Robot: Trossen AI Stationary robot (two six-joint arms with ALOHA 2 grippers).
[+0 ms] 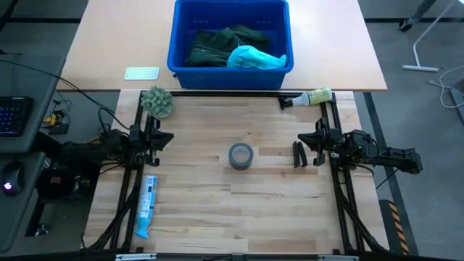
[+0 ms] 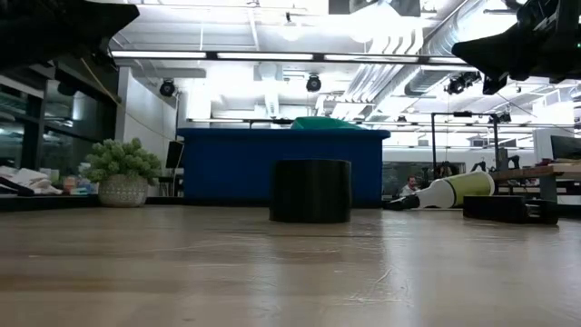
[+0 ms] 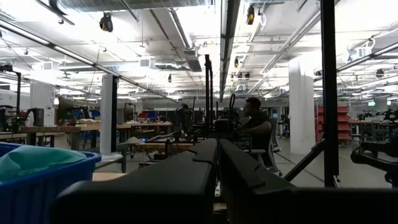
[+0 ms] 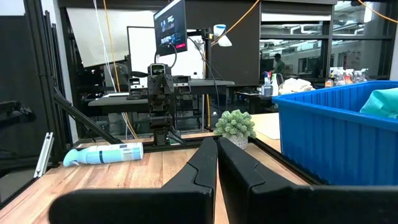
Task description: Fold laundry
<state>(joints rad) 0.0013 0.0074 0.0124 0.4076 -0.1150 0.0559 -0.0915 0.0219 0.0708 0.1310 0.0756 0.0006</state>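
While heaped in bin (image 1: 178, 43), laundry (image 1: 233, 47) shows no long axis.

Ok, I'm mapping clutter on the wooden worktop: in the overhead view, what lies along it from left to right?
Blue tube → fuzzy green ball → grey tape roll → small black block → pale yellow-green bottle.

Right end effector (image 4: 217, 163) fingers pressed together, blue bin (image 4: 336, 140) holding turquoise cloth (image 4: 380, 101), small plant (image 4: 235, 125), spray bottle (image 4: 102, 153)
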